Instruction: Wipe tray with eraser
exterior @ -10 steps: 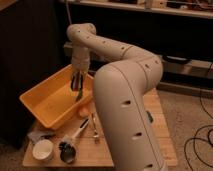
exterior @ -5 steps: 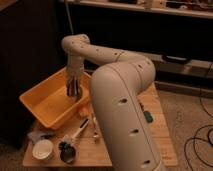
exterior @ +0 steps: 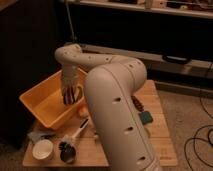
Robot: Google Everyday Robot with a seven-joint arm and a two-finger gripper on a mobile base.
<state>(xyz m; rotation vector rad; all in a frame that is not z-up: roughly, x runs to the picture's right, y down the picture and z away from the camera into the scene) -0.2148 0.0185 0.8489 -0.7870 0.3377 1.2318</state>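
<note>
The yellow-orange tray stands on the left part of the wooden table, tilted toward the table's corner. My gripper hangs from the white arm and reaches down over the tray near its right wall. Its tip is dark and sits well above the tray's floor. I cannot make out the eraser as a separate thing; a dark shape at the gripper's tip may be it, but I cannot tell.
A white cup and a black-headed brush with a white handle lie at the table's front left. A teal sponge and a reddish-brown object lie right of the arm. A dark shelf runs behind.
The arm has swung left and the gripper has moved left and lower over the tray.
</note>
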